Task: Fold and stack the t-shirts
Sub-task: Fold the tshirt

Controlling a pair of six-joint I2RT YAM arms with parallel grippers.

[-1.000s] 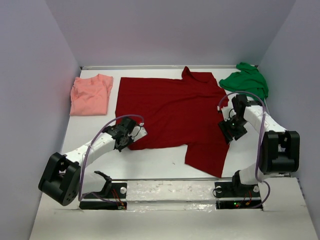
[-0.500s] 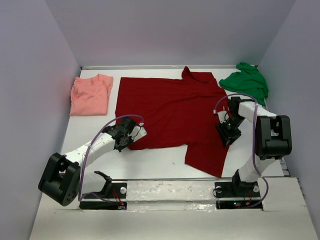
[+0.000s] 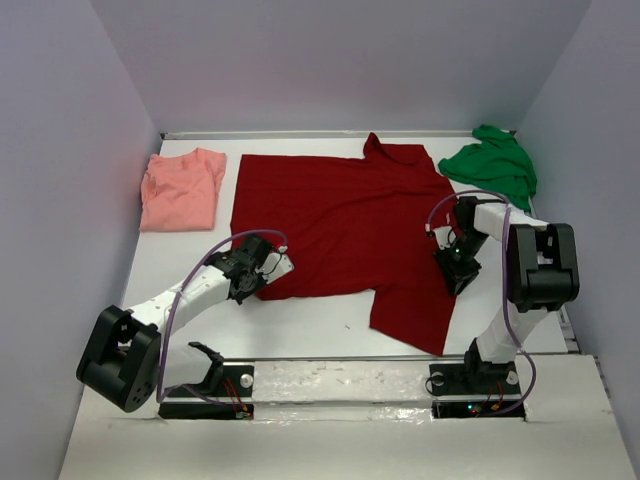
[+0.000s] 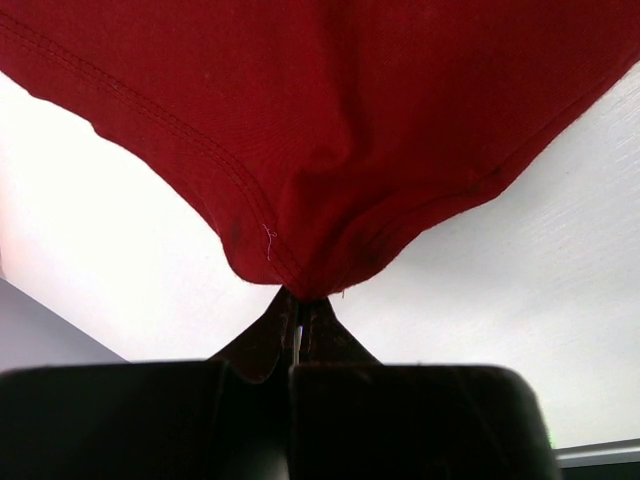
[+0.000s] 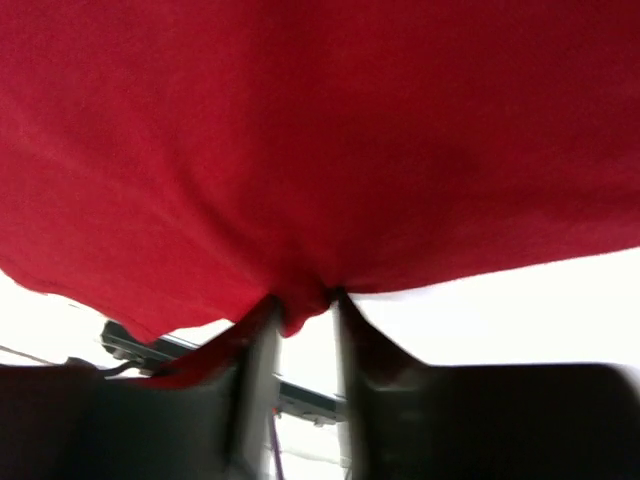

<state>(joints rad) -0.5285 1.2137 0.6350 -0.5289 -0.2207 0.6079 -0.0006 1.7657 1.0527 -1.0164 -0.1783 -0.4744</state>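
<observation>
Lifting the dark red collared cloth shirt point(image 3: 340, 220), spread on the white table point(image 3: 300, 335), is best delayed. The left gripper point(image 4: 298, 312) is clamped on its near corner, but the right gripper point(image 5: 300, 318) has its jaws narrowly apart around the edge.

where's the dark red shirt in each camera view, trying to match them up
Top external: dark red shirt spread flat across the middle of the table.
Left wrist: dark red shirt fills the top, one corner coming to a point at centre.
Right wrist: dark red shirt fills the upper two thirds.
Shared landmark: white table, bare beneath the shirt's edge.
</observation>
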